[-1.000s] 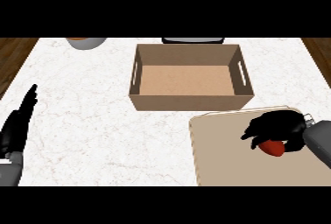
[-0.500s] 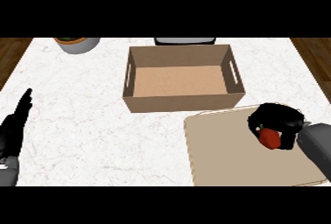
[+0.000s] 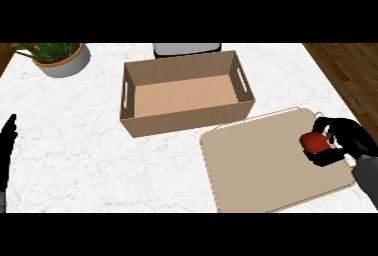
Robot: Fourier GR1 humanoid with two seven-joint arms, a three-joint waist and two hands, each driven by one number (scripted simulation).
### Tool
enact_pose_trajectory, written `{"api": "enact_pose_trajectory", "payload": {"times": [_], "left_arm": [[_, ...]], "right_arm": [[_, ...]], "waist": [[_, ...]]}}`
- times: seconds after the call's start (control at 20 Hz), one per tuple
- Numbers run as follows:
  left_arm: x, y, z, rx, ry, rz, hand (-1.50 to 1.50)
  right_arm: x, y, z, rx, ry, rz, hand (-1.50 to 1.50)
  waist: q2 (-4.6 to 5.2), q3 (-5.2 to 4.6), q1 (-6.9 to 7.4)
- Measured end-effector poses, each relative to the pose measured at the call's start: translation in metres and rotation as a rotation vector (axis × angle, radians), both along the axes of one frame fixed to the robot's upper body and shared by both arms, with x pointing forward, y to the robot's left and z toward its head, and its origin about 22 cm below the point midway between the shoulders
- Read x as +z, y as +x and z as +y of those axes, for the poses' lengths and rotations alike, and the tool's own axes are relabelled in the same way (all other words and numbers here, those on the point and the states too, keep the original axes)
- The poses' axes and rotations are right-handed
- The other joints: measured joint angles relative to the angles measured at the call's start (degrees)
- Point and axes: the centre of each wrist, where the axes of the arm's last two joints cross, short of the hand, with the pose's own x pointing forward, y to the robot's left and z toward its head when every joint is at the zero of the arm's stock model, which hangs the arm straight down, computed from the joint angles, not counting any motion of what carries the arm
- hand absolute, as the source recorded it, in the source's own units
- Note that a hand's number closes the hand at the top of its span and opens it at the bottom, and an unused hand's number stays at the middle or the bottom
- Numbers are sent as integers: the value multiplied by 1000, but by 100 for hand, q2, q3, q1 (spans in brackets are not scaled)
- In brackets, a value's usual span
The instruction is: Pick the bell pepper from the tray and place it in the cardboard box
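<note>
Head view, bell pepper (image 3: 315,142) in right robot hand (image 3: 345,141) over tray (image 3: 258,170), cardboard box (image 3: 184,95) beside

Right hand (image 3: 345,142) curled, gripping; left hand (image 3: 9,131) rests with fingers straight.

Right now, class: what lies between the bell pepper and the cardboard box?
Head view: bare tray surface, then a strip of white tabletop, between bell pepper and cardboard box.

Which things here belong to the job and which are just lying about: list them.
Job: bell pepper, held by the right hand; tray; cardboard box.

Lying about: potted plant; grey object behind the box; left hand, resting at the left edge.
</note>
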Motion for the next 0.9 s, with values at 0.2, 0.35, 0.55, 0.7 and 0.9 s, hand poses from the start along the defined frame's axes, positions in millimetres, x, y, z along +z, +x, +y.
{"api": "enact_pose_trajectory", "payload": {"times": [0.2, 0.35, 0.55, 0.7, 0.9], "left_arm": [[-1, -4, 2, 4, 4, 6, 0], [-2, -4, 1, -10, 3, 7, 0], [-1, -3, -1, -28, 1, 1, 0], [2, 0, -2, -47, 1, -4, 0], [4, 4, -8, -77, -9, -16, 0]], "right_arm": [[12, 14, 18, -198, -23, -153, 150], [28, 29, 48, -248, -33, -297, 150], [55, 46, 97, -259, -29, -435, 150], [74, 51, 143, -257, -6, -485, 150], [115, 51, 188, -308, 7, -554, 150]], "waist": [[-21, -11, 72], [-16, -11, 159], [5, -6, 294], [37, 4, 381], [82, 7, 478]]}}
